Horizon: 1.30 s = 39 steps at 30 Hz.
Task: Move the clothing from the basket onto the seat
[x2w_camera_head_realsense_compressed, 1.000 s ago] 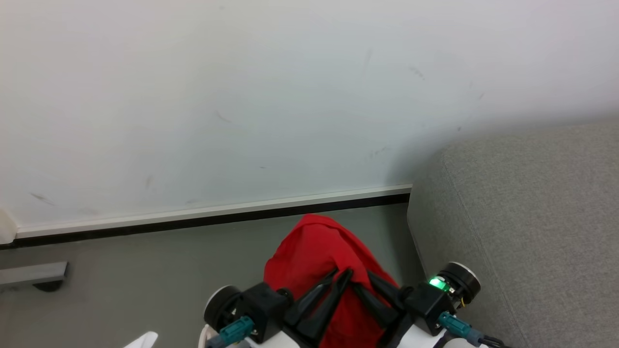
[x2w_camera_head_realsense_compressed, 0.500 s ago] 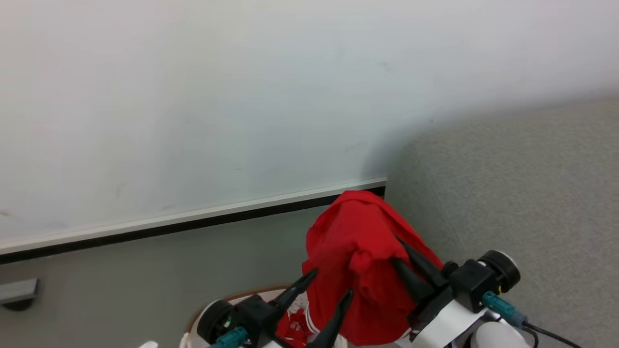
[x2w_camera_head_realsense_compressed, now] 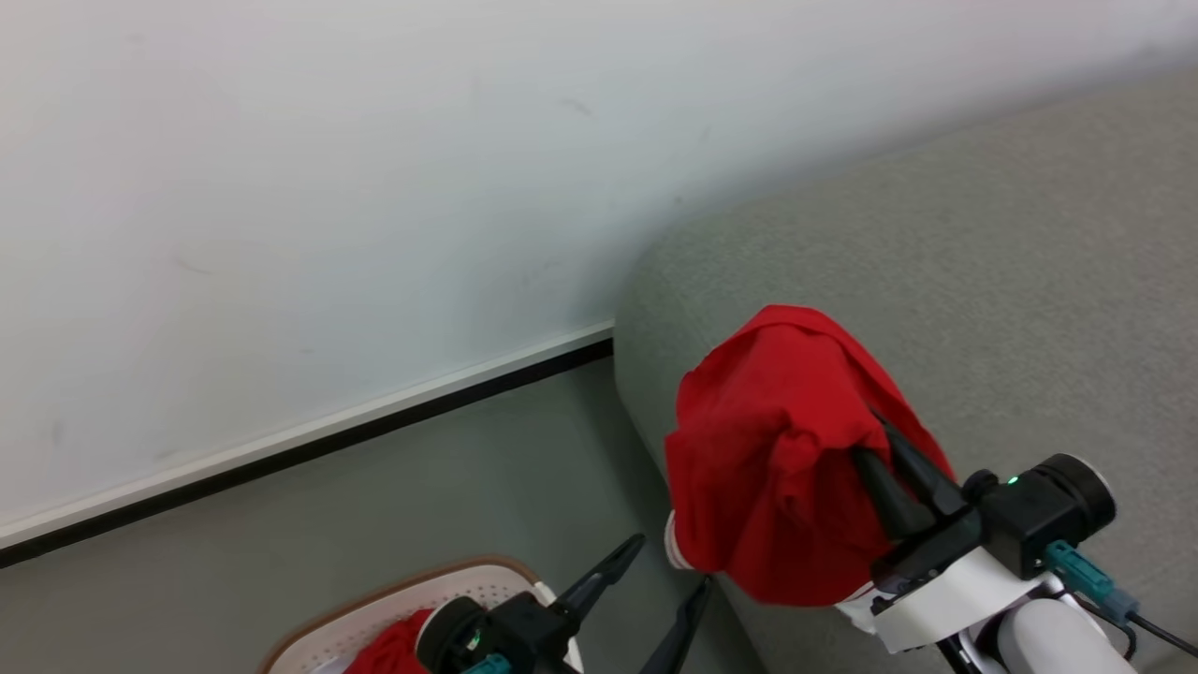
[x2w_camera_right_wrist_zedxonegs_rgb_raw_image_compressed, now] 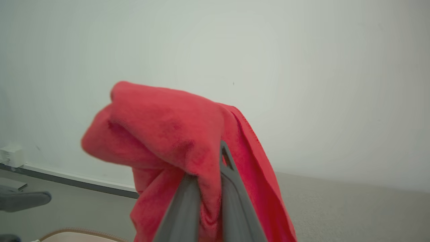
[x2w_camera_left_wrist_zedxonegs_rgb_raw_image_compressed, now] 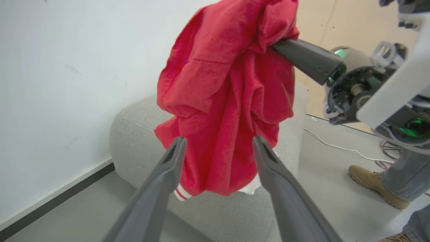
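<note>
Head view shows the right gripper pinched tight on a bunched fold of the clothing, a red garment hanging over the near corner of the seat. I cannot tell whether its hem touches the cushion. The left gripper stands wide apart and empty just beside the striped cuff, near the basket, where more red fabric lies. Let go here, I judge the garment could slide off the rounded corner to the floor, and the dangling cuff could catch on the left fingers. A person's foot and a cable lie close by. No writing or label can be read.
</note>
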Motion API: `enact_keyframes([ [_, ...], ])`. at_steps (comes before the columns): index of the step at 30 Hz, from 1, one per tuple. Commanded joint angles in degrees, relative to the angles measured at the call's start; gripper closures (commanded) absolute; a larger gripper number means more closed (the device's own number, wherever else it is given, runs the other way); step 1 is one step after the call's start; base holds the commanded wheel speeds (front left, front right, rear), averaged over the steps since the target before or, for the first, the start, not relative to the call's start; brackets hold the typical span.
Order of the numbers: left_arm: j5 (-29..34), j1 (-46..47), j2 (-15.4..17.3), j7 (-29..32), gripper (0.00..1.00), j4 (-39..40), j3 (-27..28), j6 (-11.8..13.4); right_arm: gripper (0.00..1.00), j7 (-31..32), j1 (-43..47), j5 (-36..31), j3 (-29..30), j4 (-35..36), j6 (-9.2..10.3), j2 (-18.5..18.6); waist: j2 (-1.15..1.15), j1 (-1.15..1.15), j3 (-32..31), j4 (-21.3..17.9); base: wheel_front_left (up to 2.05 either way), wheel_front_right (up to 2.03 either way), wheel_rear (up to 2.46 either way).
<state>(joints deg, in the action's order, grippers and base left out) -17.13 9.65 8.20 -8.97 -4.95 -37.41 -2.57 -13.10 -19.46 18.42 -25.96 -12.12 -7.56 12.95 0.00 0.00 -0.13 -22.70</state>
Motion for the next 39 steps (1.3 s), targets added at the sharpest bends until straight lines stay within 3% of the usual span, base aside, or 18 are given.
enact_keyframes([
  [1, 0.6, 0.9, 0.0, -0.6, 0.0, -0.5, 0.1, -0.2, 1.0, 0.1, 0.9, -0.4, 1.1, 1.1, 0.14, 0.6, 0.0, 0.0, 1.1, -2.6, 0.0, 0.0, 0.0],
  [11, 1.1, 3.0, 0.8, -0.4, 0.0, -0.5, -0.2, -0.2, 1.0, 0.7, 2.4, -1.3, 6.3, 4.4, 0.14, 0.2, 0.0, 0.0, 4.9, -4.1, 0.0, 0.0, 0.0],
  [17, 2.3, 9.4, 3.0, 2.4, 0.0, 2.7, 0.5, -1.4, 1.0, 0.1, -2.6, -2.9, 12.2, 4.6, 0.14, -2.1, 0.0, 0.0, 13.5, -2.3, 0.0, 0.0, 0.0],
  [24, 3.7, 19.0, 6.3, 6.1, 0.0, 6.7, 1.8, -3.0, 1.0, 0.2, -15.9, -4.8, 21.6, 0.6, 0.14, -3.3, 0.0, 0.0, 25.3, 0.9, 0.0, 0.0, 0.0],
  [31, 3.5, 24.1, 8.4, 7.3, 0.0, 8.5, 3.5, -3.5, 1.0, 2.8, -31.1, -5.8, 29.5, -7.2, 0.14, 0.0, 0.0, 0.0, 32.4, 4.1, 0.0, 0.0, 0.0],
  [39, 2.6, 24.4, 10.2, 6.1, 0.0, 10.0, 5.2, -2.7, 1.0, 6.4, -51.3, -9.1, 41.7, -18.2, 0.14, 7.8, 0.0, 0.0, 38.9, 9.9, 0.0, 0.0, 0.0],
])
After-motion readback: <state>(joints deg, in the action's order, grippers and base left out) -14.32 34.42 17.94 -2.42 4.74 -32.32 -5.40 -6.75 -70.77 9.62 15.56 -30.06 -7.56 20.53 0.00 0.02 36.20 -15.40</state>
